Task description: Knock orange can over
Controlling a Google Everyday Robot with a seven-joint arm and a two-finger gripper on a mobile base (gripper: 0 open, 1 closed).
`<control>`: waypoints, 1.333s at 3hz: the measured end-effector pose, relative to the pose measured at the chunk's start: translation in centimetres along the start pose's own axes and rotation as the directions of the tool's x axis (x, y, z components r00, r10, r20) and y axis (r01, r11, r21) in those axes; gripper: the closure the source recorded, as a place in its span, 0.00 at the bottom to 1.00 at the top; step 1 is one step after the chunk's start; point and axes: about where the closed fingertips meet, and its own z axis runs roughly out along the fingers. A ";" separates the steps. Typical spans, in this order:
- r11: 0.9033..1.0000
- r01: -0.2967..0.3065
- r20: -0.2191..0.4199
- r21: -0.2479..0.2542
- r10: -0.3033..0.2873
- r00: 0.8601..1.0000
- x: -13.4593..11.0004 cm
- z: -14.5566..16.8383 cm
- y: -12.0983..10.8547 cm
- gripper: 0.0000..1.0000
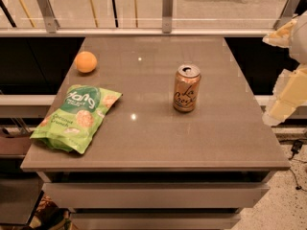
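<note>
The orange can stands upright on the grey table, right of the middle; it has dark cursive lettering and a silver pull-tab top. My gripper hangs off the table's right edge, level with the can and well to its right, not touching it. Its two cream fingers stand apart with nothing between them, and part of the gripper is cut off by the frame edge.
A round orange ball lies at the table's far left. A green chip bag lies flat at the front left. A glass railing with metal posts runs behind the table. Drawers sit below the front edge.
</note>
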 end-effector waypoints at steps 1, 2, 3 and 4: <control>1.000 -0.009 0.146 0.024 0.005 0.989 0.8 1.9 -1.3 0.00; 0.999 -0.024 0.306 0.035 0.012 0.952 0.9 4.4 -3.1 0.00; 0.997 -0.072 0.438 -0.011 0.069 0.896 0.9 7.5 -4.0 0.00; 0.986 -0.139 0.517 -0.094 0.168 0.839 0.4 10.8 -4.1 0.00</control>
